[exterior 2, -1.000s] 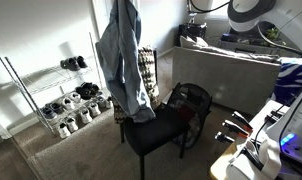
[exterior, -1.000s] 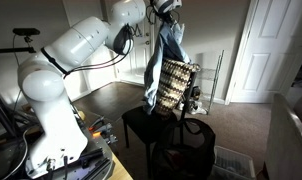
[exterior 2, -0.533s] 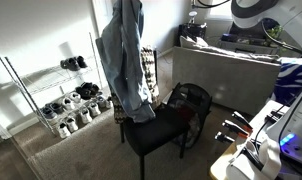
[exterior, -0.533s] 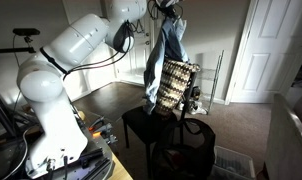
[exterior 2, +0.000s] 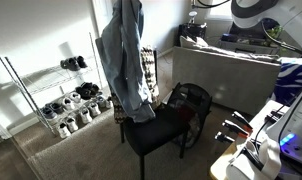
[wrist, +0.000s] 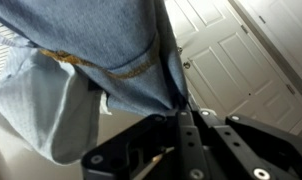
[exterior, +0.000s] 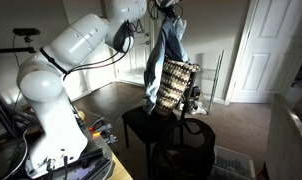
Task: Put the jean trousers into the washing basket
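Jean trousers [exterior 2: 121,60] dangle high, outside washing basket [exterior 2: 195,106].

Matt mid-blue denim cloth on the jean trousers [exterior: 168,45], coarse weave, mustard stitching, paler inside face in wrist view. Black matt pincer [wrist: 181,110], hard plastic or metal. White robot arm [exterior: 76,45] shell smooth, glossy. Black washing basket [exterior 2: 196,103] soft fabric, thin wire rim. Brown-and-cream woven object [exterior: 179,85], rough chequered weave. Wire shoe rack [exterior 2: 63,88], thin shiny metal.

White door [exterior: 263,50], carpet [exterior 2: 81,152], shoe rack [exterior 2: 53,88] (sunlit)
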